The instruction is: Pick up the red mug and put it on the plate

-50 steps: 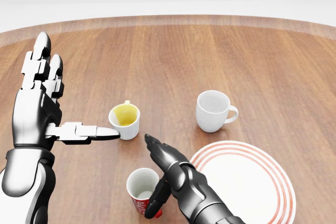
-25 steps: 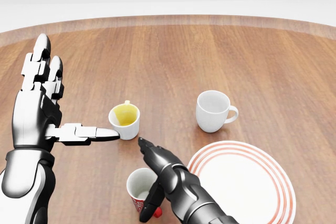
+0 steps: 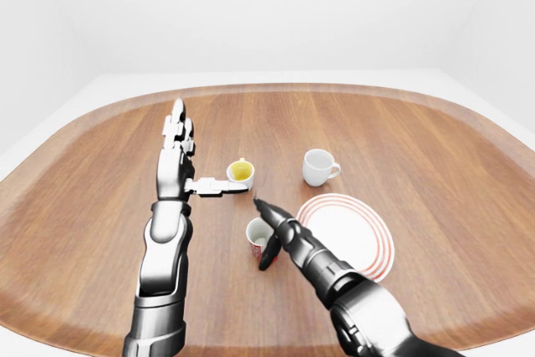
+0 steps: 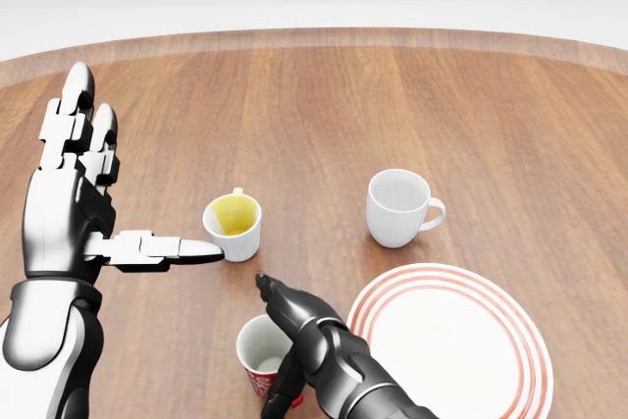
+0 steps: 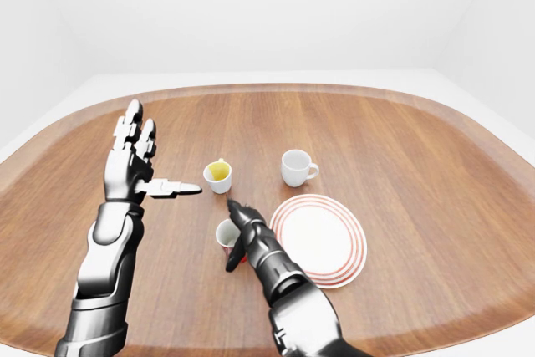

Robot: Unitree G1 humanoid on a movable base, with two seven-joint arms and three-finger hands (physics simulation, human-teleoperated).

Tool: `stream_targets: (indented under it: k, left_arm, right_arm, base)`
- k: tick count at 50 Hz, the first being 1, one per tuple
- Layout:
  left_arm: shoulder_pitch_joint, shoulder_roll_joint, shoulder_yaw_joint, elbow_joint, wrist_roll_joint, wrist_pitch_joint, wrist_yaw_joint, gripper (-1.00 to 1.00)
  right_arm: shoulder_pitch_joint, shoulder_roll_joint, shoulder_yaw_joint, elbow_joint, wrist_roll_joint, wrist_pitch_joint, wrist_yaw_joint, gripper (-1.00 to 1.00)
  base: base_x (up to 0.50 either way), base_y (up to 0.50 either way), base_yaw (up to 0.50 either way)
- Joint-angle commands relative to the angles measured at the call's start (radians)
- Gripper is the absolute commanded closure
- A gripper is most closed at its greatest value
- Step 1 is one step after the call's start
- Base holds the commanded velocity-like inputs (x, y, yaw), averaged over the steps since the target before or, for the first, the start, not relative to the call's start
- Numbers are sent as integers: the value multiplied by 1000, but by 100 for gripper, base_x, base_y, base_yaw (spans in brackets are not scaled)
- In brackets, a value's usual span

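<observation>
The red mug (image 4: 259, 352), white inside, stands upright near the bottom of the head view, left of the plate. The white plate (image 4: 461, 350) with red rings lies at the bottom right with nothing on it. My dark right hand (image 4: 269, 348) lies against the mug's right side. Its fingers (image 4: 280, 299) stretch past the rim and its thumb hangs down the mug's wall, so the hand is open and not closed round the mug. My silver left hand (image 4: 142, 174) stands open at the left, palm flat. Its thumb tip is at the yellow-lined cup.
A small white cup with a yellow inside (image 4: 234, 226) stands above the red mug. A white mug (image 4: 397, 208) stands above the plate, handle to the right. All sit on a wide round wooden table (image 3: 401, 131) with a raised rim.
My right hand has slid left and down, closer against the red mug, with its thumb now beside the mug's wall. The left hand, mugs and plate have not moved.
</observation>
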Motion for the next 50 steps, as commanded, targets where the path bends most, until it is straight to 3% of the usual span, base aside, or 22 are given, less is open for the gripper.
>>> stream_targets:
  k: [1, 2, 3, 4, 28, 50]
  left_arm:
    - [0, -1, 0, 13, 0, 0, 0, -100]
    - [-1, -1, 0, 15, 1, 0, 0, -100]
    - [-1, -1, 0, 16, 0, 0, 0, -100]
    - [-1, 0, 0, 16, 0, 0, 0, -100]
    - [2, 1, 1, 13, 0, 0, -1, -100]
    - [0, 0, 0, 17, 2, 0, 0, -100]
  right_arm:
    - [1, 4, 1, 12, -12, -3, -6, -32]
    - [1, 4, 1, 12, -13, -4, -7, 45]
    - [1, 4, 1, 12, -13, -5, -8, 84]
    - [2, 3, 1, 13, -14, -5, -8, 100]
    - [6, -10, -1, -14, -20, 2, -5, 100]
    - [44, -46, 5, -207, -5, 6, 61, 100]
  base:
    - [0, 0, 0]
    - [0, 0, 0]
    - [0, 0, 0]
    - [0, 0, 0]
    - [0, 0, 0]
    - [0, 0, 0]
